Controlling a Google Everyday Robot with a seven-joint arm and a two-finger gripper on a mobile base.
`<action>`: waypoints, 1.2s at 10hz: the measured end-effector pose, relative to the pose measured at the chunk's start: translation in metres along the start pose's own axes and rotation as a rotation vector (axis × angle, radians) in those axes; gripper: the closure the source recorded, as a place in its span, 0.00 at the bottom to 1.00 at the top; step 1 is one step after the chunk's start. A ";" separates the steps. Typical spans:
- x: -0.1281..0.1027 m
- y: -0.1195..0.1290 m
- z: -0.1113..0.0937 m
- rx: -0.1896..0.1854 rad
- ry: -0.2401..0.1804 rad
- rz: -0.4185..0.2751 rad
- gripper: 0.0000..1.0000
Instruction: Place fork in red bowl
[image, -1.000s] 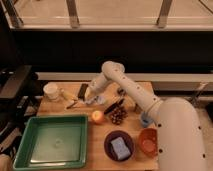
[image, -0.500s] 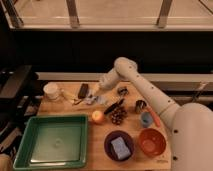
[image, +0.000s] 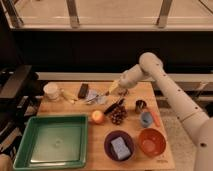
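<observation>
So the gripper (image: 115, 88) is hanging above the back half of the wooden table (image: 75, 107), fingers pinched all the way shut. There's a thin grey sliver poking out of the tips, slanting down toward the picture's left. That looks like the fork (image: 104, 94), so I'd call it gripped, though it's really skinny and hard to make out.

The red bowl (image: 152, 142) is well apart from the gripper, down toward the front edge and off to its right. The purple bowl (image: 120, 145) with a blue block in it sits just beside it. Right below the gripper are the black-handled tool (image: 115, 106) and a pinecone (image: 118, 116), with an orange ball (image: 97, 116) next to them. Off to the gripper's left are a crumpled greyish thing (image: 95, 98), a black block (image: 82, 90), a pale utensil (image: 68, 96) and a white cup (image: 50, 91). The green tray (image: 51, 140) is down at the front left.

Compared to a second ago, the gripper was down low at the crumpled thing. It has now come up and swung right, and it's just as shut as before.
</observation>
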 end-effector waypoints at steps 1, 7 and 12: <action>-0.016 0.005 -0.026 -0.004 0.009 0.036 1.00; -0.091 0.022 -0.083 -0.078 0.006 0.167 1.00; -0.086 0.020 -0.083 -0.068 -0.020 0.143 1.00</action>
